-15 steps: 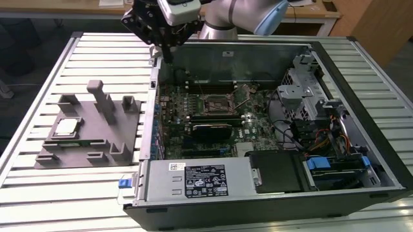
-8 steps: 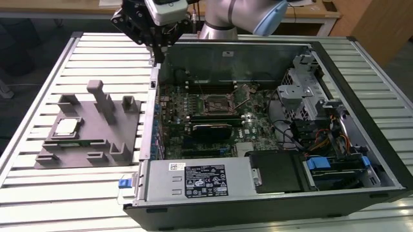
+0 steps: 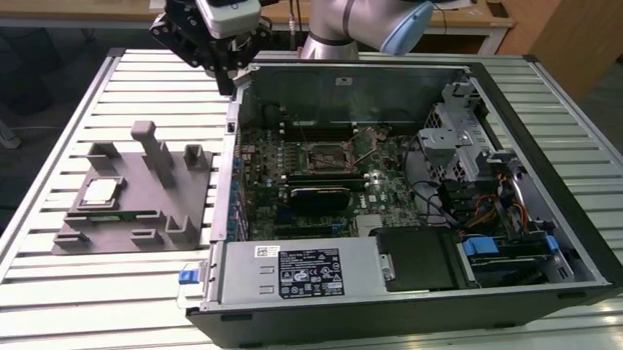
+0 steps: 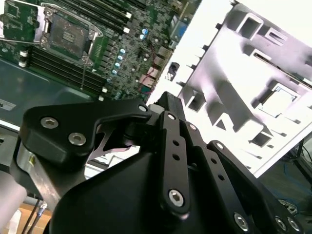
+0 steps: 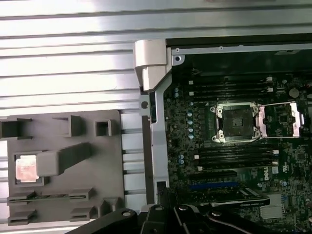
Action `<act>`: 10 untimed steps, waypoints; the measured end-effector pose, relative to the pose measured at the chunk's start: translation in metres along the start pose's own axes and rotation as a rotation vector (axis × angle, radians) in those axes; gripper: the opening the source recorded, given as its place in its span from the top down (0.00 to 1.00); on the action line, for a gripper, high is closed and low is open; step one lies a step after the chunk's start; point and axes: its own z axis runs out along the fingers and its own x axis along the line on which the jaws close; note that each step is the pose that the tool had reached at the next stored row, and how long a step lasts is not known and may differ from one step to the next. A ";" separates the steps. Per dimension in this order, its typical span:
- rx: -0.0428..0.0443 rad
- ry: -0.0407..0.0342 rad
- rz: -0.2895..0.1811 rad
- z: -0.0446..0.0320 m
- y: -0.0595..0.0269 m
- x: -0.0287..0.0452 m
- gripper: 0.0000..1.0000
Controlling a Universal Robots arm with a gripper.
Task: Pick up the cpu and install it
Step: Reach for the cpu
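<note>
The cpu (image 3: pixel 101 191), a small silvery square chip, lies flat in a recess of the grey tray (image 3: pixel 117 240) on the exterior view's left; both wrist views show the cpu too (image 5: pixel 27 168) (image 4: pixel 279 100). The motherboard socket (image 3: pixel 331 157) sits open inside the computer case, with its metal lid swung aside (image 5: pixel 237 122) (image 4: pixel 68 34). My gripper (image 3: pixel 227 82) hangs shut and holds nothing, high above the case's rear corner nearest the tray. It is well away from both the cpu and the socket. Its black linkage (image 4: pixel 165 100) (image 5: pixel 168 195) shows in both wrist views.
The open computer case (image 3: pixel 409 306) takes up the table's middle and right, with drive bays, cables and a power supply inside. The tray has upright posts (image 3: pixel 146 146) and a thin green memory stick (image 3: pixel 102 216) in a slot. The slatted metal table (image 3: pixel 98 306) has bare room around the tray.
</note>
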 end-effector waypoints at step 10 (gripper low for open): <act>0.0000 0.0000 0.000 -0.0007 -0.0017 0.0232 0.89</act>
